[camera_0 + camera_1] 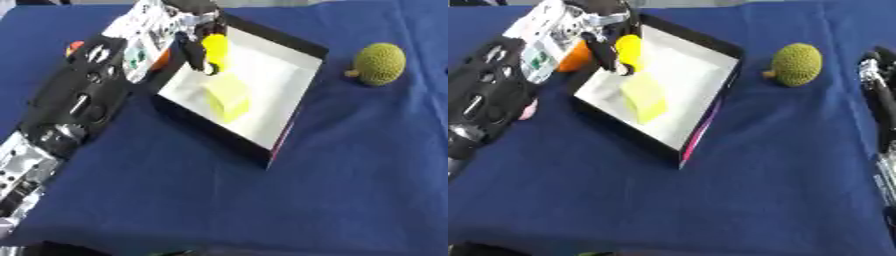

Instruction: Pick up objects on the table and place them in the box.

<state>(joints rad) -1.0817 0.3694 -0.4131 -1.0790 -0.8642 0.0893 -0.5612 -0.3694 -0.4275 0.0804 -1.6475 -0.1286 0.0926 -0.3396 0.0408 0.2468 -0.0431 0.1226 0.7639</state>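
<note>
A black box (278, 39) with a white floor stands at the upper middle of the blue table. A pale yellow block (227, 97) lies inside it. My left hand (194, 49) reaches in from the left over the box's far left corner, with its dark fingers curled round a bright yellow rounded object (215, 50) held just above the floor. A green spiky fruit (797, 64) sits on the cloth to the right of the box. My right hand (877, 80) rests at the right edge of the right eye view, fingers straight, holding nothing.
An orange object (574, 57) lies against the box's left wall, partly under my left forearm. A small red thing (75, 47) shows on the far side of that arm, and a pink thing at its near edge. Blue cloth (262, 210) covers the table in front.
</note>
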